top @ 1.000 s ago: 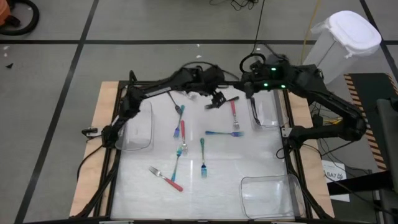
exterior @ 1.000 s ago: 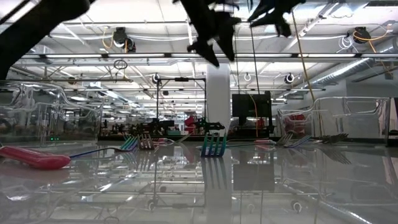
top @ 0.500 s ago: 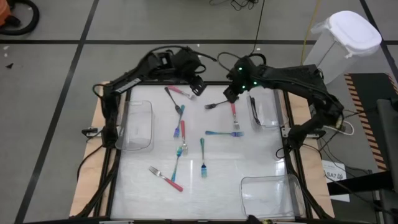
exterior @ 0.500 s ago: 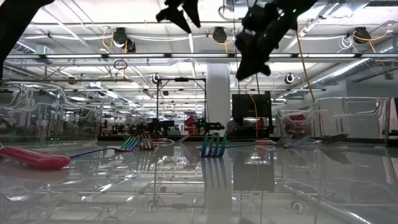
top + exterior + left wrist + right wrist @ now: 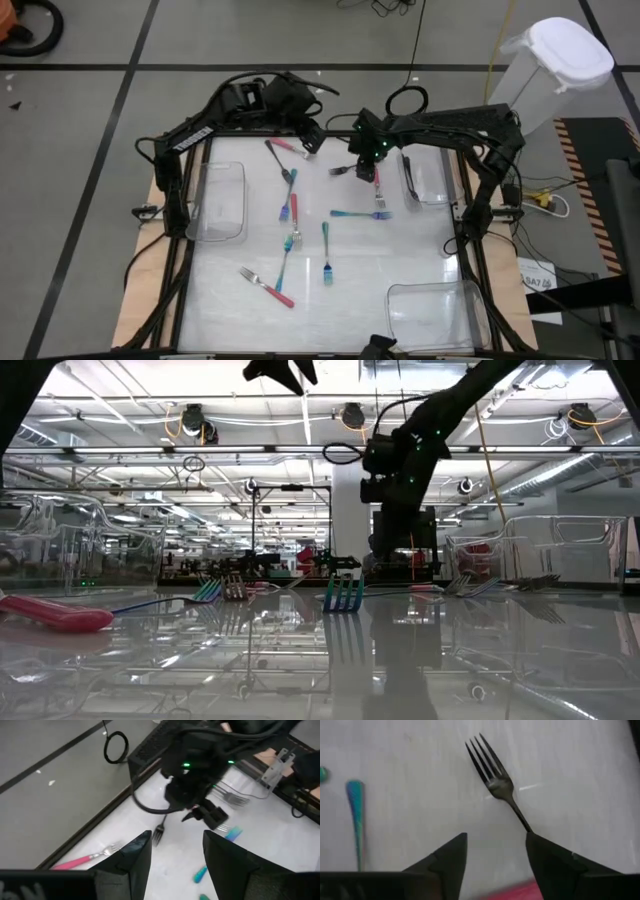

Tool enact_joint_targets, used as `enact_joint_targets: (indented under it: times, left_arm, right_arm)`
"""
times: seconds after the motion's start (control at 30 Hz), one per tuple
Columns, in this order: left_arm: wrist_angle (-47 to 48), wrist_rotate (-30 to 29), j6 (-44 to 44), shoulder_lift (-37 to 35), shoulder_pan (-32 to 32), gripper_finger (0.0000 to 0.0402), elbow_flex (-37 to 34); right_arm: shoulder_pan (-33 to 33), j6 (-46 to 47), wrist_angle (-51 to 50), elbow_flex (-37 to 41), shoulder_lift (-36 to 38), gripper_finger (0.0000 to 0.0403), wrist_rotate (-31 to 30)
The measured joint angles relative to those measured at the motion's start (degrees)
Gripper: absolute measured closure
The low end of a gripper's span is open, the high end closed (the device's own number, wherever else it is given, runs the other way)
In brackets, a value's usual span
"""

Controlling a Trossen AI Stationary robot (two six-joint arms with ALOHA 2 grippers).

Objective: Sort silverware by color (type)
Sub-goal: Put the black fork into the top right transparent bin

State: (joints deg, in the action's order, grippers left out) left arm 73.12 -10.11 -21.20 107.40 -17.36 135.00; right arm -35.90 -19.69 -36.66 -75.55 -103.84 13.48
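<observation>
Since a second ago your left gripper (image 5: pixel 310 140) has pulled back from mid-table to the far edge, and your right gripper (image 5: pixel 366 165) has dropped low over the black fork (image 5: pixel 341 169). You are holding the right jaws spread, empty, with the fork's handle running under one of them on the table (image 5: pixel 420 250). Your left jaws are standing parted too, gripping nothing, near a pink fork (image 5: pixel 289 146) at the far rim. Teal and pink forks (image 5: pixel 291 215) are lying loose across the centre, one pink fork (image 5: pixel 268 286) nearer the front. Clear bins (image 5: pixel 222 200) are lining the left edge, right edge and front right corner.
</observation>
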Motion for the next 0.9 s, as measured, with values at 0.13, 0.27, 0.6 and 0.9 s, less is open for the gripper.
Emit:
enact_joint_targets:
  times: [0.13, 0.27, 0.6, 0.9]
  left_arm:
    - [0.0, 0.0, -0.6, 0.0, 1.0, 0.0225, 0.0]
    - [0.0, -0.4, -0.8, 0.0, 1.4, 0.0225, 0.0]
    - [0.0, -0.5, -1.8, 0.0, 1.8, 0.0225, 0.0]
    - [0.0, -0.5, -1.6, 0.0, 2.5, 0.0224, 0.0]
  right_arm:
    - [0.3, -3.3, -0.1, 0.0, -2.4, 0.0183, -0.2]
    - [1.9, -8.2, 0.7, 0.0, -4.1, 0.0185, -5.0]
    - [3.0, -9.7, 7.2, 0.0, -5.2, 0.0192, -9.0]
    - [2.9, -9.4, 4.7, -0.2, -9.4, 0.0193, -8.9]
